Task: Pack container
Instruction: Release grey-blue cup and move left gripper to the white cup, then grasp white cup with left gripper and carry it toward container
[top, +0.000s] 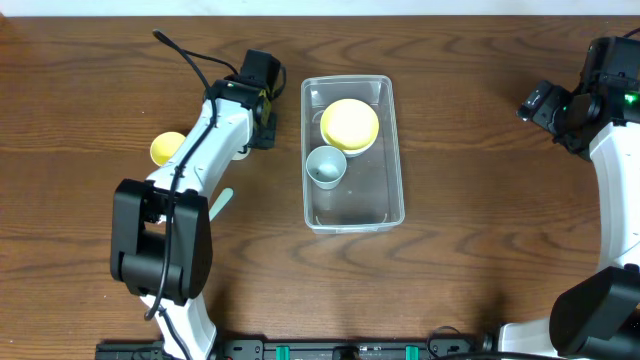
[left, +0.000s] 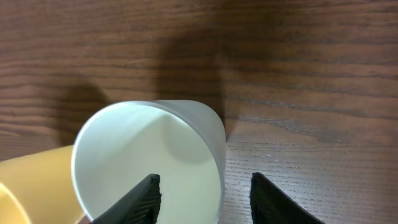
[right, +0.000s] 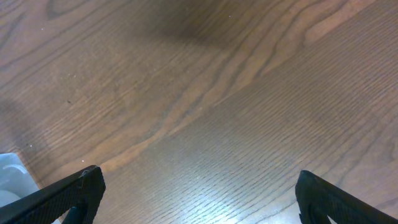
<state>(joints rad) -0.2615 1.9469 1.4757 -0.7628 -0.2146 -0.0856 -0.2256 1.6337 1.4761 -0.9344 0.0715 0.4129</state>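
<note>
Brown wood-grain table (top: 480, 250) below, and looking to its middle: finding the clear rectangular plastic container (top: 360, 200) with rounded corners, sitting between the 2 arms. Counting 2 items inside: a round yellow bowl (top: 349, 124) at the far end, possibly a lid, hard to tell, and a small pale grey cup (top: 326, 166) just beside it. Noting the near end bare.

Over to the left gripper (left: 205, 199), just beside the container's left wall in the overhead view. Catching it astride the wall of a white cup (left: 149, 162): 1 finger (left: 140, 199) down inside the mouth, the other outside, with a sliver of table showing between that one and the cup. So jaws part-way apart, not pinching yet, as far as can be judged. Spotting a yellow cup (left: 28, 186) against the white one at the lower left.

Checking the right gripper (right: 205, 199): spread wide over plain wood, holding nothing, well off to the container's right.

Calling this the pick-up step for item 3. Next: close on the cup wall firmly without crushing it, lift away from the yellow neighbour, carry right over the rim, and set down in the bare near end.
</note>
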